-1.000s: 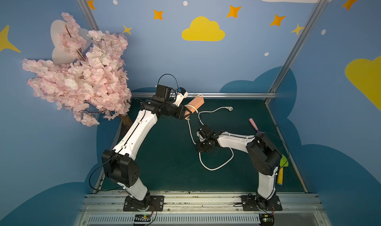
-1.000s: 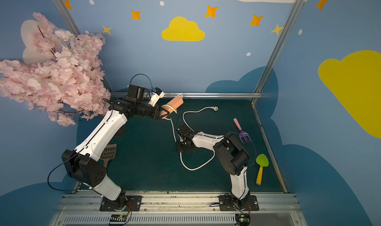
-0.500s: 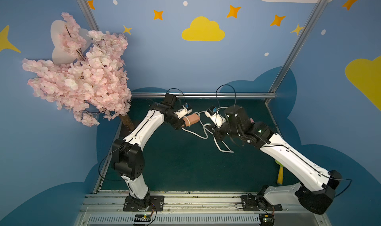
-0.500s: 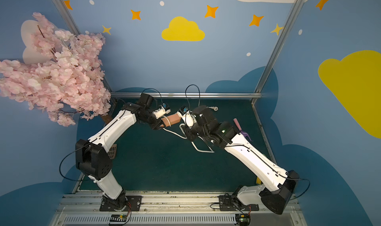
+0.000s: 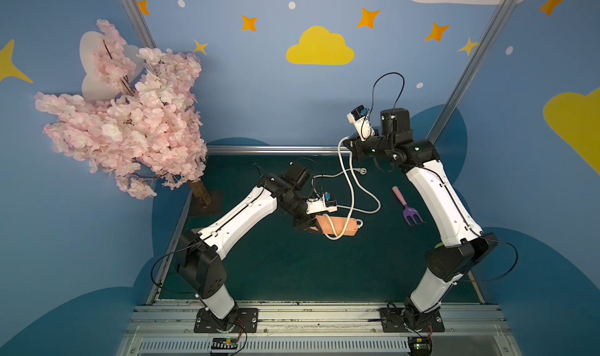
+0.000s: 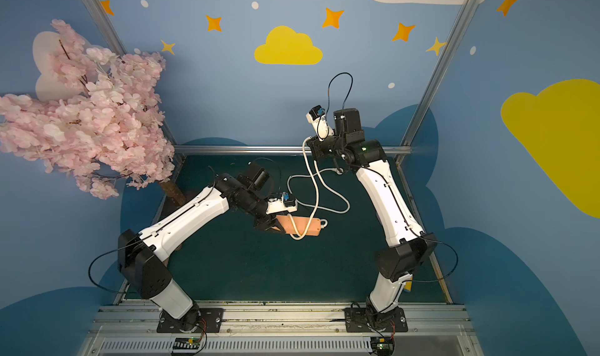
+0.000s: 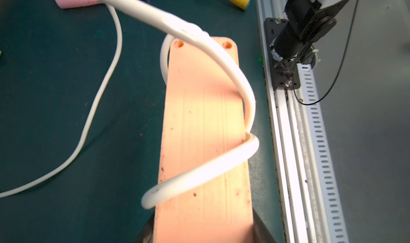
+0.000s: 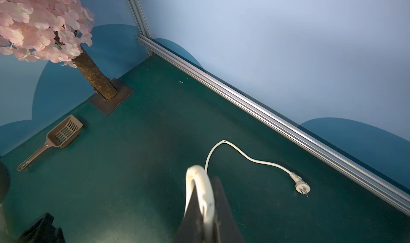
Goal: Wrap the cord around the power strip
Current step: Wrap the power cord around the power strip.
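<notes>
Left gripper point(image 5: 309, 225) is clamping tight on the orange power strip point(image 5: 341, 228), which is now sitting lower, mid-frame, than half a second ago. The white cord point(image 5: 349, 182) is looping once across it, then climbing to the right gripper point(image 5: 352, 146), which is pinching it and is now raised by the back rail point(image 5: 276, 149). The green mat point(image 5: 292, 273) is lying open below.

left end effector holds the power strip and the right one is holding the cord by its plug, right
No. The right end effector grips the cord partway along, not by its plug, which lies loose on the mat, as the right wrist view shows. The left end effector does hold the power strip.
</notes>
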You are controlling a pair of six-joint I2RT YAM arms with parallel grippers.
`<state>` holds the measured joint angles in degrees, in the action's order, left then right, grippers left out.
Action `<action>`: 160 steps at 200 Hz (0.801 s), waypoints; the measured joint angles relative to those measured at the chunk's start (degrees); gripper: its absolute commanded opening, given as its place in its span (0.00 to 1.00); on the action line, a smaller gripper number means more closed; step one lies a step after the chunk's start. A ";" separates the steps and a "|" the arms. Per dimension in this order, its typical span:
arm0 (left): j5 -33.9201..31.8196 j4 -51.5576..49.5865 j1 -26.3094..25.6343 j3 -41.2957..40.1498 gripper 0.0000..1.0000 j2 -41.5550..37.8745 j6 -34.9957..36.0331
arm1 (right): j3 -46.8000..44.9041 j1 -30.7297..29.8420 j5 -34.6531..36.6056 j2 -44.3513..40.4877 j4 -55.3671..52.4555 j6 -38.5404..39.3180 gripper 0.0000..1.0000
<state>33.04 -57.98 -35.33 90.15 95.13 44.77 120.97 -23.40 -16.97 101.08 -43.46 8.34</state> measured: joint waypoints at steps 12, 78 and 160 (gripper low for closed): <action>3.74 -0.81 0.46 0.31 0.03 0.00 0.09 | 1.16 1.99 -2.56 0.87 0.33 -0.87 0.00; 27.80 20.98 5.31 -3.74 0.02 -11.52 -15.02 | -14.60 12.87 -18.18 7.13 15.26 -12.24 0.00; -7.54 33.24 14.71 11.23 0.02 -2.27 -33.24 | -55.80 2.08 -14.62 -7.26 34.49 -19.78 0.00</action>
<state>25.50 -24.73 -20.62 101.38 92.86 11.53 65.17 -21.32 -31.59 93.82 -8.97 -11.44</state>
